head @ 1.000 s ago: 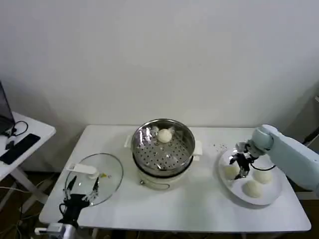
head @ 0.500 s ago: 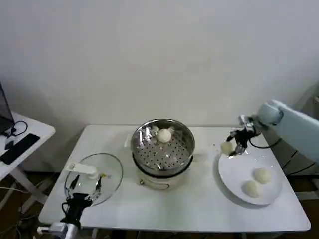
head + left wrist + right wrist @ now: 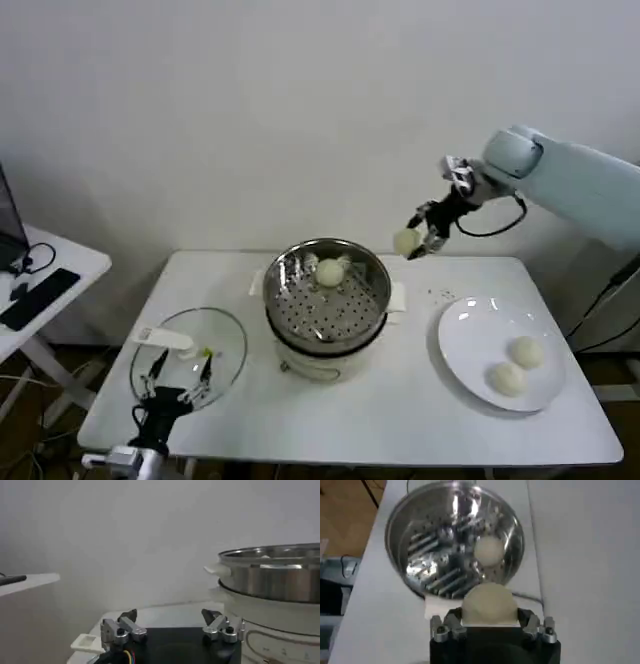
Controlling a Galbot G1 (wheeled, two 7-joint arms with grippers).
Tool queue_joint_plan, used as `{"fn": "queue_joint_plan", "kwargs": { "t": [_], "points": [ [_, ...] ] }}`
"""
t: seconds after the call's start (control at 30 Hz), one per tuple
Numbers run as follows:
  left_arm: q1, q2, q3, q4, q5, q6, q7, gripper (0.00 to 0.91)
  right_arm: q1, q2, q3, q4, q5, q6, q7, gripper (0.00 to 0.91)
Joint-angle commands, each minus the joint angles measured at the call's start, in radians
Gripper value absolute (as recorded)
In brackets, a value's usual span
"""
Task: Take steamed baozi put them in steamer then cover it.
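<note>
Step in hand: carrying bun no. 2 to the pot. Our right tool (image 3: 418, 241) is clamped on a small round off-white dough baozi (image 3: 406, 241), up in the air just beside the rim of the round shiny stainless-steel steamer (image 3: 375, 300); one bun (image 3: 330, 271) lies inside, two (image 3: 517, 365) wait on the flat white plate (image 3: 465, 335). Left tool (image 3: 171, 626) is spread, idle, by the round glass cover (image 3: 228, 345) on the white bench (image 3: 400, 420). Next, we judge: shift over the basket, lower, let go w/o hitting the first bun.
</note>
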Motion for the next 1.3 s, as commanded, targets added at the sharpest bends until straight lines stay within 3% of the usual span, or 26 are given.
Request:
{"fn": "queue_joint_plan", "kwargs": {
  "t": [0.03,0.27,0.47,0.83,1.3],
  "points": [
    [0.015,0.009,-0.009,-0.010,-0.006,0.000,0.002,0.907,0.043,0.233,-0.071,-0.051,0.118,-0.023,0.014,0.776],
    [0.014,0.011,-0.018,-0.012,-0.008,0.002,0.004,0.907,-0.071,0.364,-0.052,-0.129,0.094,-0.019,0.017,0.766],
    [0.013,0.007,-0.013,-0.012,-0.002,0.004,0.008,0.907,-0.154,0.419,-0.033,-0.179,0.061,-0.013,0.018,0.776],
    [0.006,0.004,-0.020,0.007,-0.011,0.000,0.004,0.907,-0.225,0.439,-0.022,-0.234,-0.028,0.009,0.014,0.776],
    [0.004,-0.006,-0.016,0.018,-0.017,-0.001,0.001,0.907,-0.242,0.453,-0.015,-0.270,-0.076,0.027,0.008,0.776]
  ]
}}
